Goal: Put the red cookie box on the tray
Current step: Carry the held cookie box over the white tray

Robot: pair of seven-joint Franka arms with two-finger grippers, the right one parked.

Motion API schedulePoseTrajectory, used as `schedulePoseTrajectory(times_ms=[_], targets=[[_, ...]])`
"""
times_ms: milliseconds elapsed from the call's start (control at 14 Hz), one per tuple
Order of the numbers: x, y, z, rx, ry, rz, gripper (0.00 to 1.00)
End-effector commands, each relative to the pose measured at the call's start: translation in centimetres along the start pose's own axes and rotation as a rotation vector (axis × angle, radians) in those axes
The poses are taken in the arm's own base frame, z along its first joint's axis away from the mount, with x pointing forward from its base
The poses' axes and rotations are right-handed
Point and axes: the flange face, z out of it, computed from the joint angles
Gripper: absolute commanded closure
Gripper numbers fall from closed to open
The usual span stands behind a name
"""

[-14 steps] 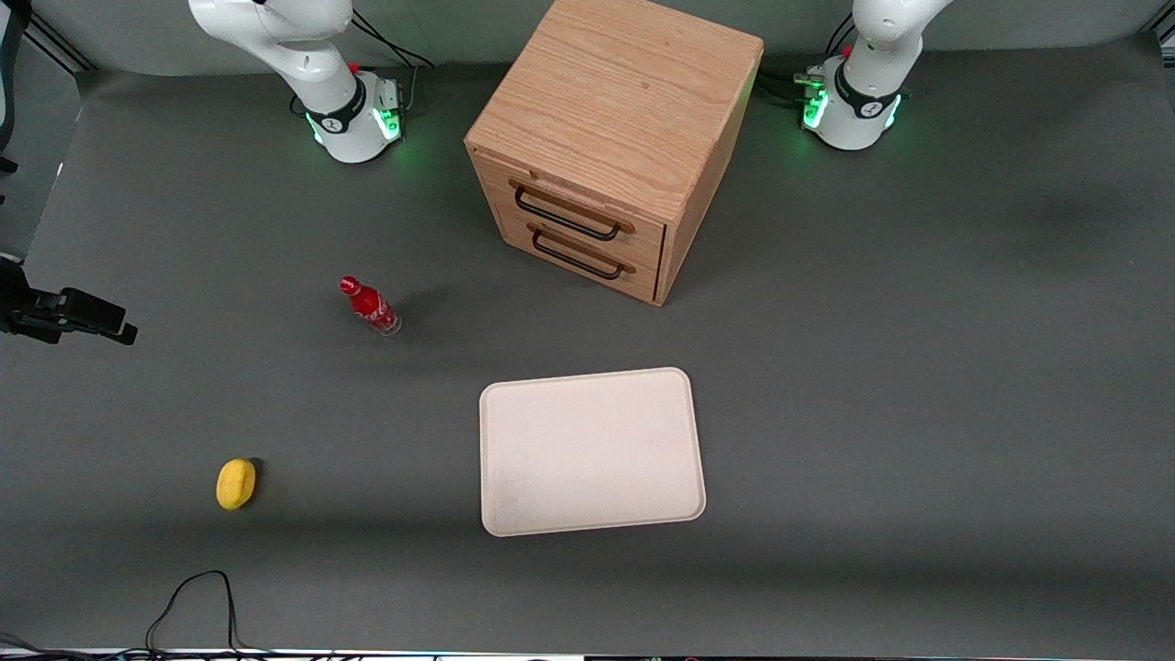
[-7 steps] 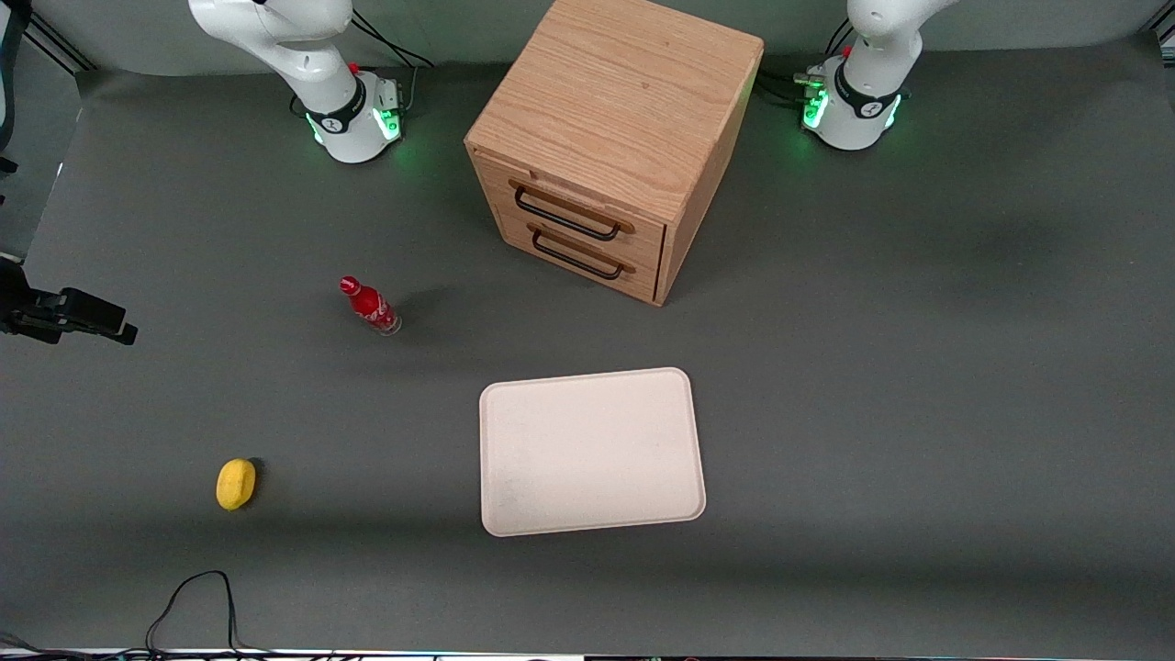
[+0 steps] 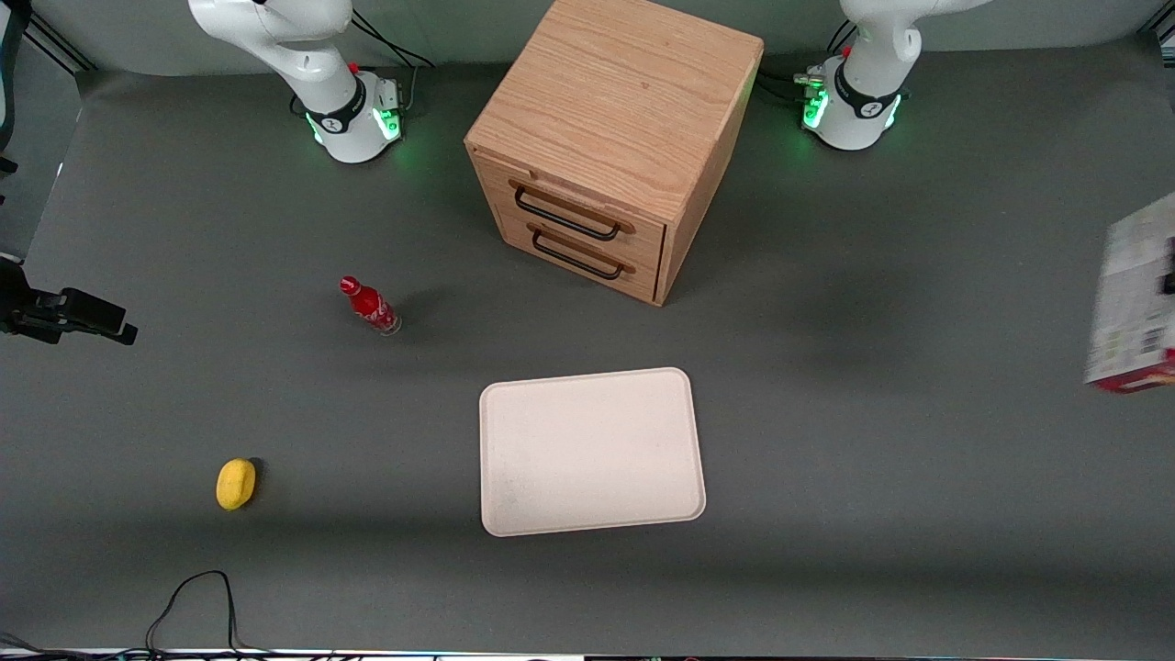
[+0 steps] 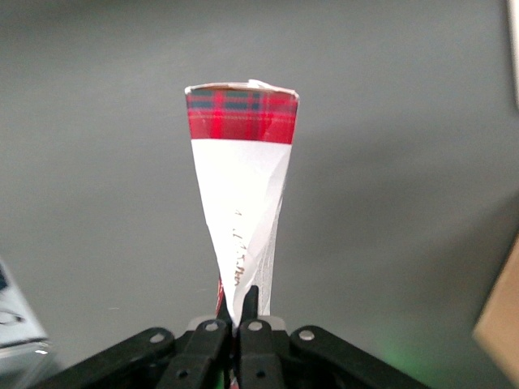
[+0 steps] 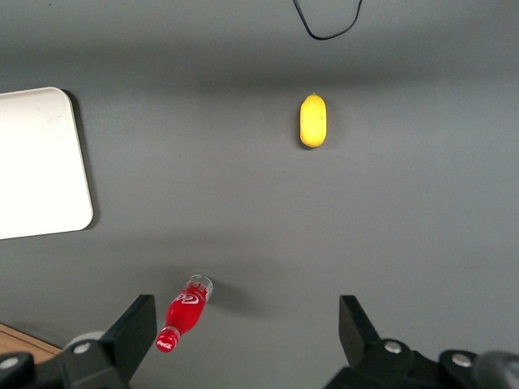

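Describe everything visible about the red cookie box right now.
The red cookie box is a slim cardboard carton, its narrow white side facing the wrist camera, with a red tartan band at its end away from the fingers. The gripper is shut on its middle, so it is lifted off the table. In the front view the box shows blurred at the working arm's end of the table, a pale printed panel with a red edge, well away from the tray.

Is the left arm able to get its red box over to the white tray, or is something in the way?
Probably yes. The tool is shut on the slim red cookie box, held off the table at the working arm's end. Only bare grey mat lies between it and the flat cream-white tray.
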Motion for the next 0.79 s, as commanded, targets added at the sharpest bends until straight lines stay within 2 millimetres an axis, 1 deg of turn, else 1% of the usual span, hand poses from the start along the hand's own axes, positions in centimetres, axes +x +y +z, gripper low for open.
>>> schedulePoseTrajectory(times_ms=[0, 143, 286, 357, 500, 643, 714], targets=[[3.3, 11.1, -0.5, -0.003, 0.015, -0.186, 1.0], [5.0, 19.0, -0.4, -0.009, 0.037, -0.255, 1.0], [5.9, 25.9, 0.3, -0.029, 0.05, -0.28, 1.0], [6.0, 29.2, 0.6, -0.046, 0.071, -0.3, 1.0], [6.1, 34.1, 1.3, -0.076, 0.091, -0.34, 1.0], [5.6, 37.8, 1.5, -0.082, 0.093, -0.331, 1.0], [5.6, 39.0, 2.1, -0.08, 0.091, -0.33, 1.0]])
